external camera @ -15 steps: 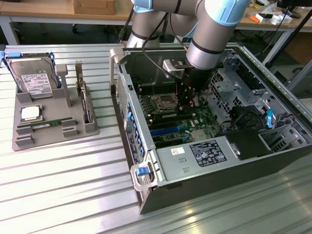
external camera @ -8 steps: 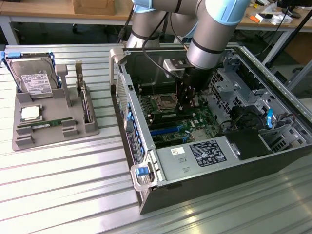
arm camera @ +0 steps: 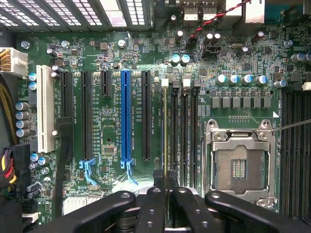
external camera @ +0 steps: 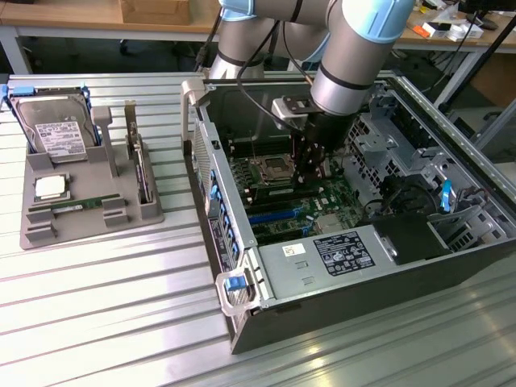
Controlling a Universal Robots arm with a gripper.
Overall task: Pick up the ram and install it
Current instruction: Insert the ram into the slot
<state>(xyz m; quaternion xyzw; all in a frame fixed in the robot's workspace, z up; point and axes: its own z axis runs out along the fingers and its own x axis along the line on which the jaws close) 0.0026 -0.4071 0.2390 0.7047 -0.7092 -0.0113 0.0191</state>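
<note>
wrist view, one tool (arm camera: 166, 178) clamped on one ram (arm camera: 165, 131), edge-on over one motherboard (arm camera: 116, 63) slot

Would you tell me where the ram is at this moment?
In the wrist view the ram stands edge-on, clamped in the end effector, at the memory slots beside the empty processor socket, inside the open computer case.
</note>
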